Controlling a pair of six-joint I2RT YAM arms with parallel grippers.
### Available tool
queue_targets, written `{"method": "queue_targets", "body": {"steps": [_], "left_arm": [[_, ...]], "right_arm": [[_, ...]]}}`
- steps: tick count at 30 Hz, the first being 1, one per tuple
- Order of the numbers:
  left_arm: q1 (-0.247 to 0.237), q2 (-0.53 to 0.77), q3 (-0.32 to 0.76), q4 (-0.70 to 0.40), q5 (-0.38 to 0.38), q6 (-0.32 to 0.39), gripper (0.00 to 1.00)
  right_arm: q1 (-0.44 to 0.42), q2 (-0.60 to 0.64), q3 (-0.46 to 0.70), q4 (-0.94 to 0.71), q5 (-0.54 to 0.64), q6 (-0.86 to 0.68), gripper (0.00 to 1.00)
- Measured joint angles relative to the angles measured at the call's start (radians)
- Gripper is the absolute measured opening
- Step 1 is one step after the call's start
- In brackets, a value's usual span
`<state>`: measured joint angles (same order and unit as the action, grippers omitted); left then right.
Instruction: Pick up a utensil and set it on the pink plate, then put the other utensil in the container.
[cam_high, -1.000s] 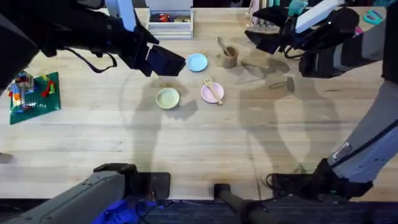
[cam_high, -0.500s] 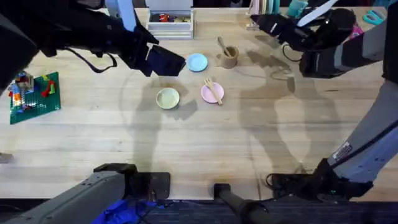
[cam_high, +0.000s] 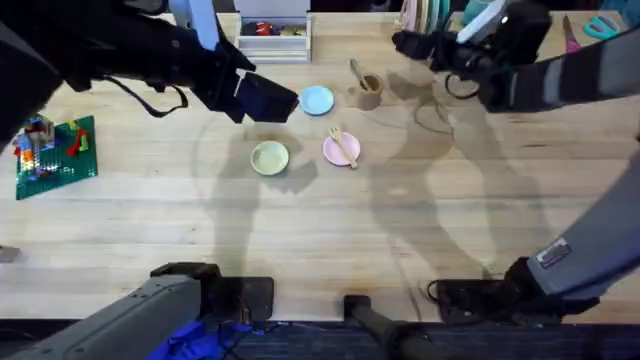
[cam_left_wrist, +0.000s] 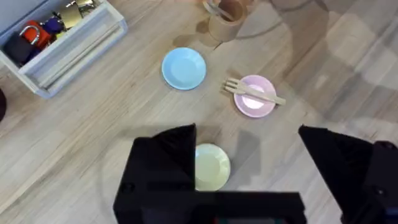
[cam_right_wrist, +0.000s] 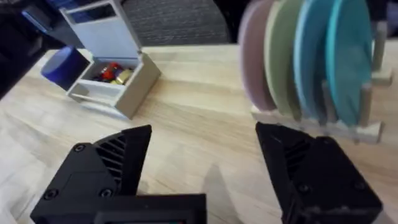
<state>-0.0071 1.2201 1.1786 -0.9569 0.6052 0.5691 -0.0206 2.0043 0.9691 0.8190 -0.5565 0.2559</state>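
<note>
The wooden fork (cam_high: 343, 146) lies across the pink plate (cam_high: 333, 154), and the left wrist view shows the fork (cam_left_wrist: 255, 93) on the plate (cam_left_wrist: 252, 107) too. The tan container (cam_high: 369, 93) stands behind the plate, with the spoon (cam_high: 355, 71) upright in it, handle leaning out. My left gripper (cam_high: 268, 100) hovers open and holds nothing, left of the light blue plate; its fingers (cam_left_wrist: 163, 163) frame the yellow-green plate. My right gripper (cam_high: 410, 44) is open and empty, low near the far edge, right of the container.
A light blue plate (cam_high: 317, 100) and a yellow-green plate (cam_high: 269, 157) sit left of the pink one. A white tray (cam_high: 275, 38) stands at the back. A rack of upright plates (cam_right_wrist: 311, 62) is close ahead of the right gripper. A green brick plate (cam_high: 55, 152) lies far left.
The right arm has drawn back from beside the container toward the far edge and the plate rack. The left arm, the fork and the spoon have stayed put.
</note>
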Motion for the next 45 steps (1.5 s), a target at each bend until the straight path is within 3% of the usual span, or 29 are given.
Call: {"method": "queue_targets", "body": {"steps": [13, 21, 27, 36, 45], "left_arm": [[0.0, 0.0, 0.0, 0.0, 0.0, 0.0, 0.991], [0.0, 0.0, 0.0, 0.0, 0.0, 0.0, 0.991], [0.0, 0.0, 0.0, 0.017, -0.013, 0.0, 0.991], [0.0, 0.0, 0.0, 0.127, -0.123, -0.01, 0.991], [0.0, 0.0, 0.0, 0.162, -0.364, -0.168, 0.992]], "right_arm": [[0.075, -0.35, 0.0, -0.617, 0.267, -0.196, 0.996], [0.088, -0.526, 0.0, -0.967, 0.329, -0.197, 0.997], [0.088, -0.622, 0.0, -1.135, 0.336, -0.197, 0.997], [0.122, -0.781, 0.0, -1.248, 0.343, -0.197, 0.997], [0.13, -0.862, 0.0, -1.27, 0.344, -0.197, 0.997]]}}
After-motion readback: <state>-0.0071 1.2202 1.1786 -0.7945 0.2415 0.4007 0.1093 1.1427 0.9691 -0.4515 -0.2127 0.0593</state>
